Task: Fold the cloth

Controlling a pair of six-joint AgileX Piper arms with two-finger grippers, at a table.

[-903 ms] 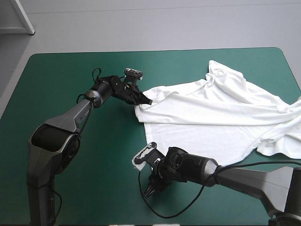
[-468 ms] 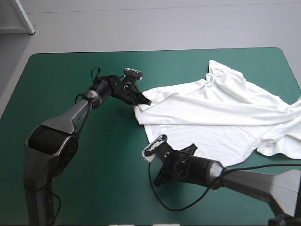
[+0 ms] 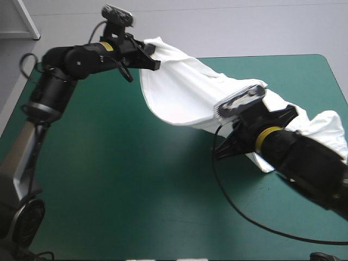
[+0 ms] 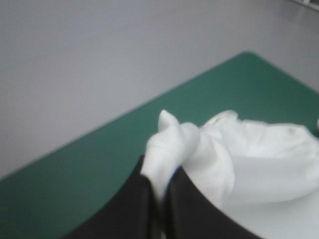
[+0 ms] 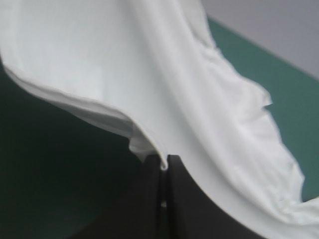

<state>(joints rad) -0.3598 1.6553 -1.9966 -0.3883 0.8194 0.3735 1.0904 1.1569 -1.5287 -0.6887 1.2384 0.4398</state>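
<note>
The T-shirt (image 3: 179, 92) is shown as plain white, the table cover (image 3: 109, 179) as teal-green, and the fingers (image 4: 194, 211) as black.

No words, numbers, labels or signs can be read on the T-shirt (image 3: 179, 92), the table (image 3: 109, 179) or anything else.

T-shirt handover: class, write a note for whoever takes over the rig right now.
Left gripper: shut on the T-shirt, raised high over the table.
Right gripper: shut on the T-shirt's edge, lower, right of centre.
T-shirt: hangs between them, the rest bunched at the right side.
Done: grasped and lifted.
Left: no fold yet; lay flat and fold.
</note>
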